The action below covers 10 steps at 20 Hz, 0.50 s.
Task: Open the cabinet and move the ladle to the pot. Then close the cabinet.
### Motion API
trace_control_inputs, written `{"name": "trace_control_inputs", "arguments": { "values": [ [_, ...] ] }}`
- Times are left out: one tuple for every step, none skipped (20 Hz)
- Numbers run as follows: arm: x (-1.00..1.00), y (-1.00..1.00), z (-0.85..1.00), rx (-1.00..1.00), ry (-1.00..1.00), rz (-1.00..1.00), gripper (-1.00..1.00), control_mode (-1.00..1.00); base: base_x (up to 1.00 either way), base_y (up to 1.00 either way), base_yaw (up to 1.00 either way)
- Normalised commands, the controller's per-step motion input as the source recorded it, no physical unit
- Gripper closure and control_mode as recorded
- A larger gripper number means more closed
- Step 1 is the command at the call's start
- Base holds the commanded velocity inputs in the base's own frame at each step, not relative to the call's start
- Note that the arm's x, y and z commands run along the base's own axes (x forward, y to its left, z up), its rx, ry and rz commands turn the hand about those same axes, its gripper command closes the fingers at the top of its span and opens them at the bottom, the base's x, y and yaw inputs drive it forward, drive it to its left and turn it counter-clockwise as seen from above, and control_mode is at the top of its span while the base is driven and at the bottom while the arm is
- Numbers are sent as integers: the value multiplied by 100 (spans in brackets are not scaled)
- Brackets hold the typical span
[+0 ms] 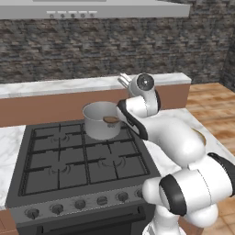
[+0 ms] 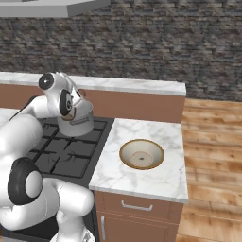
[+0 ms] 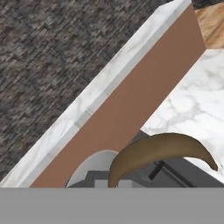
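I'm holding the end effector (image 1: 123, 81) clamped narrow on the ladle (image 3: 159, 154), hovering over the pot (image 1: 100, 121).

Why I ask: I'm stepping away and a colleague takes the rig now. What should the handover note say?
Gripper: shut, apparently on the ladle, which hangs close under the hand.
Ladle: at the mouth of the pot, its brown end just outside the rim.
Pot: upright on the stove's rear right burner.
Beige bowl: on the counter right of the stove, not part of the job.
Done: the ladle has been brought to the pot.
Left: release the ladle into the pot, withdraw, then close the cabinet. Its door state cannot be told from here, so check it.
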Motion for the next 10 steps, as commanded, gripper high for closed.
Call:
{"name": "trace_control_inputs", "arguments": {
  "values": [
    [0,0,37,0,0,0,100,-100,0,0,0],
    [0,0,35,0,0,0,100,-100,0,0,0],
    [0,0,31,0,0,0,100,-100,0,0,0],
    [0,0,36,0,0,0,100,-100,0,0,0],
    [1,0,42,0,0,0,100,-100,0,0,0],
    [4,0,49,0,3,-2,100,-100,0,0,0],
    [11,0,51,0,9,-3,100,-100,0,0,0],
    [13,0,49,0,9,-3,100,-100,0,0,0],
    [14,0,41,0,9,-3,100,-100,0,0,0],
    [19,0,26,0,9,-3,100,-100,0,0,0]
  ]
}}
